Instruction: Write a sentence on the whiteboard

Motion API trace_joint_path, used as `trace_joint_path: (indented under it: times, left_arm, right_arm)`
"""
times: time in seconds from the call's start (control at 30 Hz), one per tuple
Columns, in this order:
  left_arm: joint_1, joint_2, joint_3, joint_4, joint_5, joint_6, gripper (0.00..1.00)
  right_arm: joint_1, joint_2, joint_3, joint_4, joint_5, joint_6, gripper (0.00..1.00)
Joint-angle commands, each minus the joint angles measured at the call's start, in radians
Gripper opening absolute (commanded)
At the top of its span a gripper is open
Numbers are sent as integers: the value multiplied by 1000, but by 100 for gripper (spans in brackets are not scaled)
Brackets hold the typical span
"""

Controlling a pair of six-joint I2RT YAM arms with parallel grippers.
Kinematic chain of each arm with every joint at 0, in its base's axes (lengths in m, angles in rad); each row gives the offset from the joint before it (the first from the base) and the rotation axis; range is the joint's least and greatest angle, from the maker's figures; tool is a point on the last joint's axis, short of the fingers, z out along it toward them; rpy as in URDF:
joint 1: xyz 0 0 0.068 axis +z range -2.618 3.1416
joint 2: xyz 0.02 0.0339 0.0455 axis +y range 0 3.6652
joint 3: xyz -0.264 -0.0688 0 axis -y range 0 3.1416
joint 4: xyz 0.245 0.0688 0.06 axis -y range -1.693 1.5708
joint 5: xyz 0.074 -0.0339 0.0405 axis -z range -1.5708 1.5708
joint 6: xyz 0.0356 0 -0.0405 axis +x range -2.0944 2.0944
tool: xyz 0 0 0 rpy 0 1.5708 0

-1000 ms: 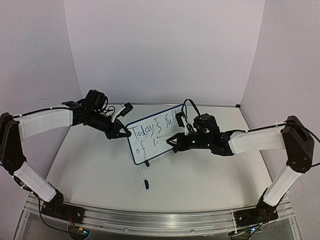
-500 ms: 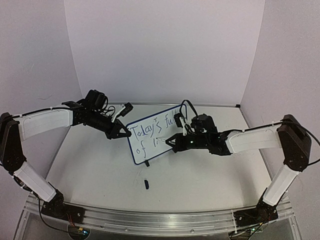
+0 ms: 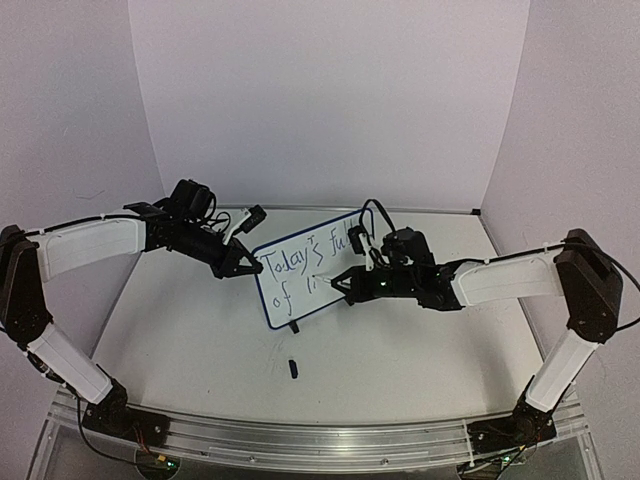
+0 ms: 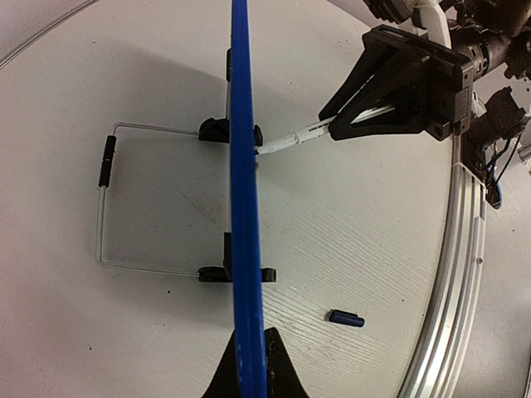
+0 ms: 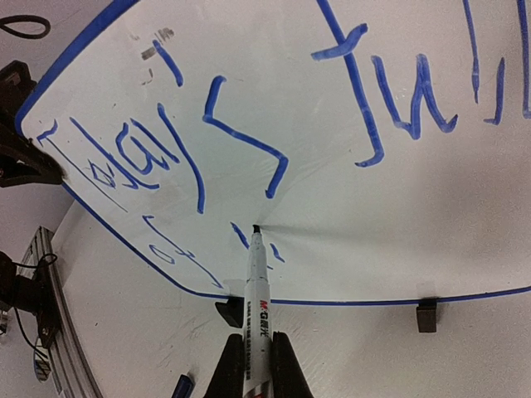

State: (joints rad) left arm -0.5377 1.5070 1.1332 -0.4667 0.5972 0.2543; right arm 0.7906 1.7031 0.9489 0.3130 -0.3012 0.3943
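The whiteboard (image 3: pixel 322 262) stands tilted on the table, its blue rim (image 4: pixel 242 166) seen edge-on in the left wrist view. My left gripper (image 3: pixel 249 267) (image 4: pixel 248 369) is shut on the board's left edge. The sentence (image 3: pixel 291 261) (image 5: pixel 187 157) reads "Today's full" on the upper line, with "of" and a few strokes below. My right gripper (image 3: pixel 346 283) (image 5: pixel 257 365) is shut on a white marker (image 5: pixel 257 286) (image 4: pixel 290 141). The marker's tip (image 5: pixel 255 228) touches the board on the lower line, right of "of".
A dark marker cap (image 3: pixel 293 368) (image 4: pixel 346 318) lies on the table in front of the board. The wire stand (image 4: pixel 104 203) and black clip feet (image 4: pixel 217 128) (image 5: pixel 426 315) prop the board. An aluminium rail (image 3: pixel 300 440) runs along the near edge; walls enclose the back and both sides.
My right gripper with the marker has edged slightly left along the lower line. The left arm and the board have stayed put.
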Motion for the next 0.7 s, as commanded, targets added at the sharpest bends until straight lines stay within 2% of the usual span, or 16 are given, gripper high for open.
trace_joint_path:
  times: [0.0,0.27,0.5,0.67]
  left_arm:
    - [-18,24,6,-78,-26,17,0]
    - [-18,24,7,-78,-26,16,0]
    - [-18,25,5,-78,-26,16,0]
    - [-18,22,5,-79,-29,17,0]
  right_arm:
    - [-5,-7,21,16,5,-8,0]
    - [-5,-91,-56,17,35,3,0]
    - [-10,-56,-64,34,20,11,0]
    - [-31,-33,-68,89,-46,34,0]
